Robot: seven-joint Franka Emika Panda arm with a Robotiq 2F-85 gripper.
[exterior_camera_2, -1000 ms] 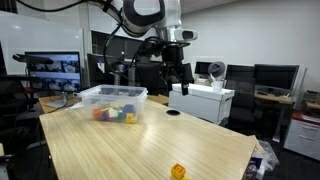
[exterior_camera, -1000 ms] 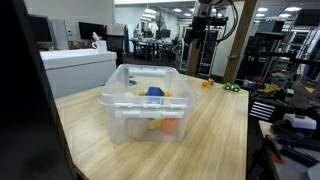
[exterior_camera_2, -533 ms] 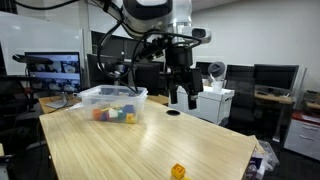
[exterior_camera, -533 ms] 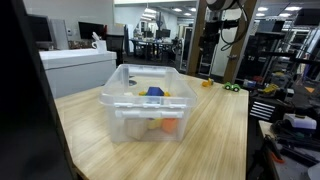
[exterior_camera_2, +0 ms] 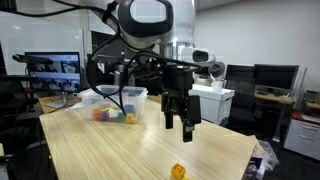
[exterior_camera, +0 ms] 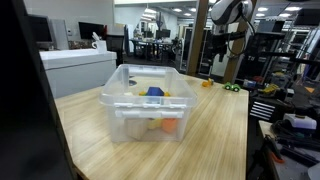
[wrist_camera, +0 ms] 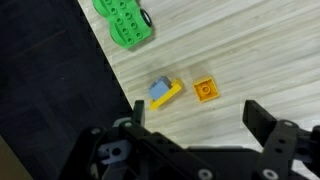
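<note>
Bright even ceiling light, soft shadows, low-resolution frames, wrist view foreground blurred

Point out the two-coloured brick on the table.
The blue-and-yellow brick, beside the orange brick in the wrist view; that and the green brick are single-coloured.

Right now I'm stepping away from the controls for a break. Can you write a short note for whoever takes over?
The gripper is open and empty, hovering above the wooden table.
Below it lie a blue-and-yellow brick, an orange square brick and a green studded block, all loose and untouched.
Done: the clear plastic bin across the table holds coloured blocks.
Left: those three pieces are outside the bin.
</note>
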